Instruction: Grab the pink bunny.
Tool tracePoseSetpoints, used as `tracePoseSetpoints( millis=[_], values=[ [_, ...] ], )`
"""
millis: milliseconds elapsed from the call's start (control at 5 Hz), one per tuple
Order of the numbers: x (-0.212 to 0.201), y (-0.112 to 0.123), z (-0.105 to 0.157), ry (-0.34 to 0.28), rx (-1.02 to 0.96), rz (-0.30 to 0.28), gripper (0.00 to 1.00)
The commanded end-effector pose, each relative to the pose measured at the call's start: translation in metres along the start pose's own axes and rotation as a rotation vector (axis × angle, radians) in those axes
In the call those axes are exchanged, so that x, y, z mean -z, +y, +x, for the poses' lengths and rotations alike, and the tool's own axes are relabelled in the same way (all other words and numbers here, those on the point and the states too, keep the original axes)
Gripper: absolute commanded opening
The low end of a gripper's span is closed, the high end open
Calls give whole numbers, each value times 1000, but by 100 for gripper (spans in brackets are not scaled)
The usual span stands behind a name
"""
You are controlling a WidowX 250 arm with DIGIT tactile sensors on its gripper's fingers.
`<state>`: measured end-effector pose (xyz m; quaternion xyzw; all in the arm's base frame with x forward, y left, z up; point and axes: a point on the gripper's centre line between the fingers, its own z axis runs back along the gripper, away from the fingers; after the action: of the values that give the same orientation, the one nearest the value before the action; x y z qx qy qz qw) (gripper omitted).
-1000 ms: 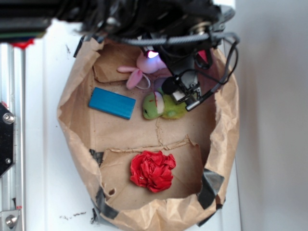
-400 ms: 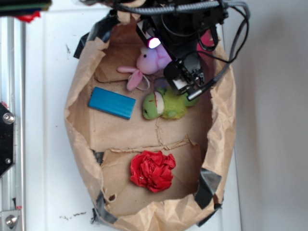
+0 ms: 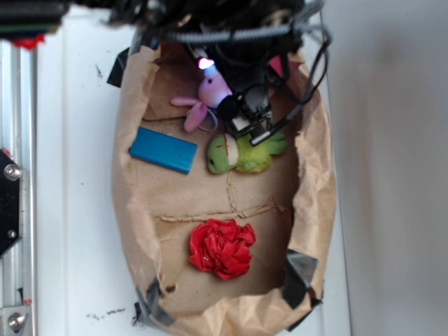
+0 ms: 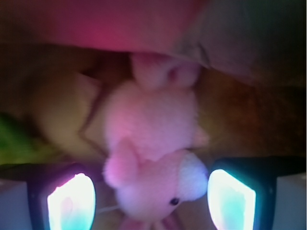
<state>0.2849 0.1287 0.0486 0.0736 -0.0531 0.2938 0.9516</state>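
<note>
**Me:** Bunny time. I see the pink bunny in the upper middle of the outside view, inside the brown paper bag. Its long ears stretch out toward the left of the frame. Its round body goes up under my arm.

**Helper:** What does the close camera show?

**Me:** The pink bunny fills the middle. Its whitish face with one dark eye is at the bottom, and its body runs up the frame. It looks soft and fuzzy. My gripper is spread wide, with one glowing finger on each side of the head. I cannot tell if they touch it.

**Helper:** What else is in the bag?

**Me:** A green plush toy lies just below the bunny. A flat blue block sits at the left. A red ruffled ball is lower down, well apart. The bag is crinkly with dark tape on its corners, and it sits on a white table.
</note>
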Motion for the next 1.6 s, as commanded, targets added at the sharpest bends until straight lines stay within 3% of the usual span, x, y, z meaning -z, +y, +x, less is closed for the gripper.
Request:
tracePoseSetpoints(
  millis=[0, 200, 400, 1000, 1200, 1400],
  values=[
    [8, -3, 12, -109, -53, 128, 100],
    [15, -14, 9, -118, -41, 145, 100],
    [15, -19, 9, -88, -32, 118, 0],
    [-8, -14, 5, -86, 3, 37, 0],
    [-44, -20, -6, -91, 52, -60, 0],
    [-70, -29, -21, -90, 92, -101, 0]
  ],
)
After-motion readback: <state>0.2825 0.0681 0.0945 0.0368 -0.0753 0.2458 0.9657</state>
